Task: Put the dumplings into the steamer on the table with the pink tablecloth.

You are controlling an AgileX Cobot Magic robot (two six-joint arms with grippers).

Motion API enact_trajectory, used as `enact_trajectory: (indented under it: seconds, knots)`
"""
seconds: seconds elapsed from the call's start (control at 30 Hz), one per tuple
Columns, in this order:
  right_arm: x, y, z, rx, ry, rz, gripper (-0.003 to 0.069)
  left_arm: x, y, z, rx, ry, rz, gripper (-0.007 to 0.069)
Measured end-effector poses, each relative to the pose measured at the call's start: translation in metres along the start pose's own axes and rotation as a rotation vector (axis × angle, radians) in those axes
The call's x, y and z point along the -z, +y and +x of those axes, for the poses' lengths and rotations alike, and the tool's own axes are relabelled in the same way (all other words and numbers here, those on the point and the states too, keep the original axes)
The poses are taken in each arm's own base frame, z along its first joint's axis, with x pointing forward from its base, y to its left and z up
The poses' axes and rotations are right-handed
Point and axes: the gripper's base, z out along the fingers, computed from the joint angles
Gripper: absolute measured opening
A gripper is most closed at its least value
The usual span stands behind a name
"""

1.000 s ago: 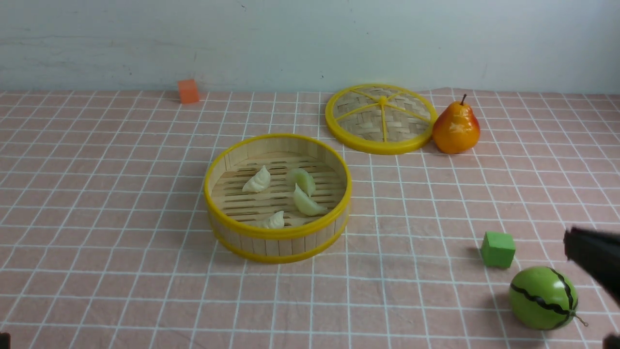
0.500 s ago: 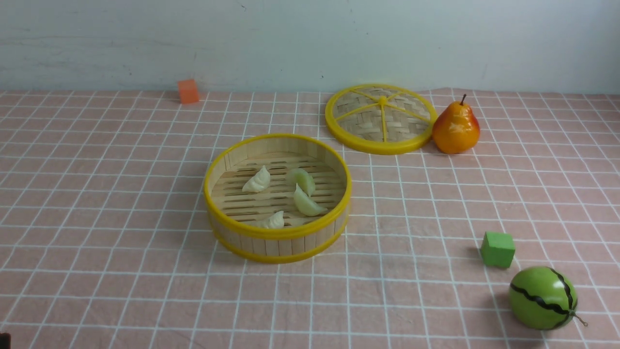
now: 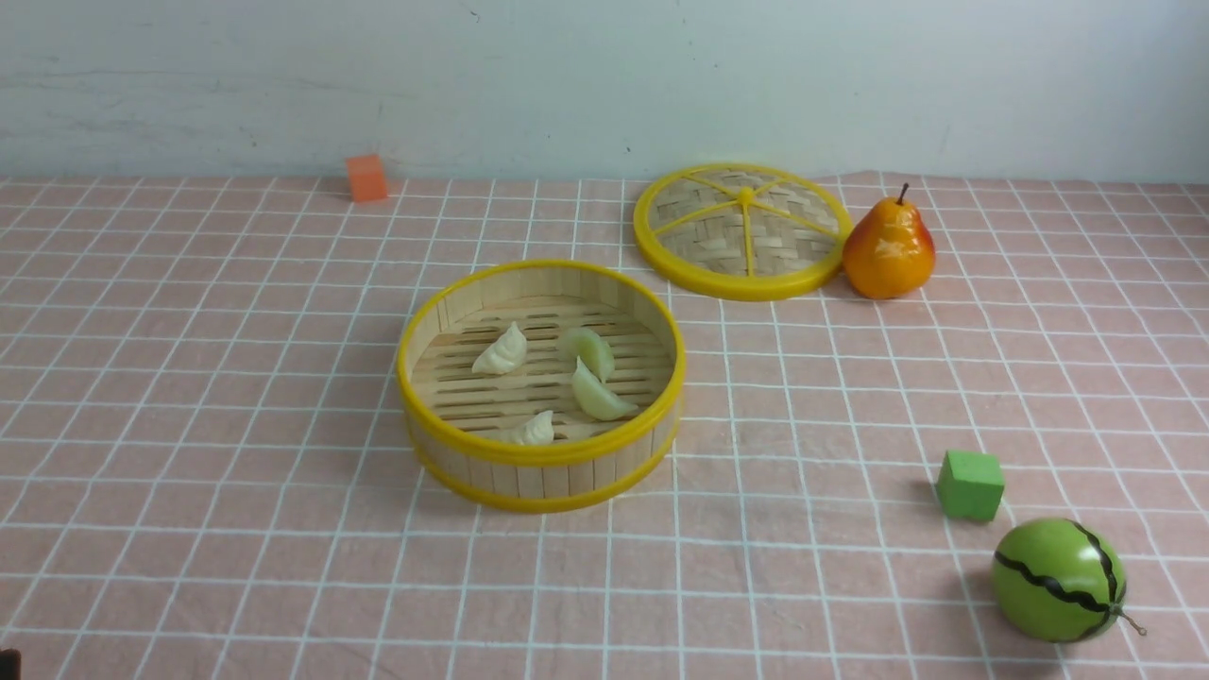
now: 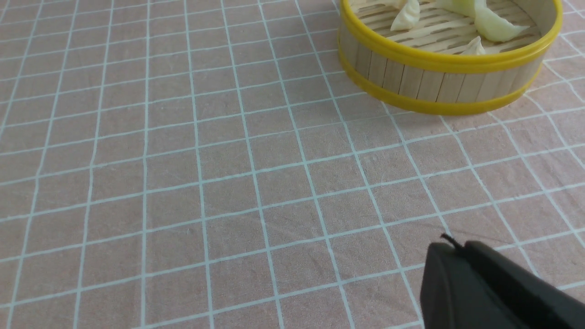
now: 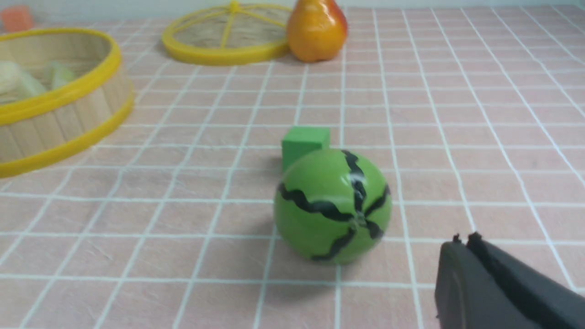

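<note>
The steamer (image 3: pixel 540 454) stands mid-table on the pink tablecloth (image 3: pixel 236 378). Four dumplings lie on its slat floor: a white one (image 3: pixel 502 351), two green ones (image 3: pixel 591 350) (image 3: pixel 599 395), and a white one (image 3: pixel 536 431) by the near wall. My left gripper (image 4: pixel 458 247) is shut and empty, well above bare cloth, well short of the steamer (image 4: pixel 438 82). My right gripper (image 5: pixel 462 242) is shut and empty, just beside the toy watermelon (image 5: pixel 332 205). Only a dark sliver of the left gripper (image 3: pixel 8 664) shows in the front view; the right one is outside it.
The flat woven lid (image 3: pixel 741 229) lies behind the steamer with a pear (image 3: pixel 889 250) touching its right side. A green cube (image 3: pixel 970 484) and the watermelon (image 3: pixel 1058 580) sit front right. An orange cube (image 3: pixel 367 178) stands by the back wall.
My right gripper, at the right edge of the front view a second ago, has drawn back out of that view. The steamer and dumplings have not moved.
</note>
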Motion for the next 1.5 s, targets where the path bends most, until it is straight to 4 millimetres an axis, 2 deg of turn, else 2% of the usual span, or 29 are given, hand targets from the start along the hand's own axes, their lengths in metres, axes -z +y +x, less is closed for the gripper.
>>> enact_trajectory:
  seconds: [0.2, 1.03, 1.27, 1.37, 1.4, 1.5]
  knots:
    - [0.001, -0.001, 0.004, -0.013, 0.062, 0.014, -0.0003, 0.0, 0.0, 0.0, 0.0, 0.001, 0.0, 0.002]
    - [0.001, 0.0, 0.004, -0.016, 0.068, 0.013, 0.002, -0.001, 0.0, 0.003, -0.001, -0.001, 0.0, 0.0033]
    - [0.001, 0.0, 0.004, -0.016, 0.067, 0.013, 0.003, -0.002, 0.005, 0.035, 0.053, -0.092, -0.09, 0.0036]
    - [0.001, 0.0, 0.004, -0.016, 0.067, 0.013, 0.0031, -0.013, 0.002, 0.056, 0.131, -0.195, -0.105, 0.0036]
    - [0.001, 0.0, 0.004, -0.016, 0.067, 0.013, 0.0031, -0.014, 0.002, 0.057, 0.14, -0.207, -0.101, 0.0036]
    - [0.001, 0.0, 0.004, -0.016, 0.067, 0.013, 0.0037, -0.028, 0.002, 0.076, 0.174, -0.207, -0.117, 0.0028]
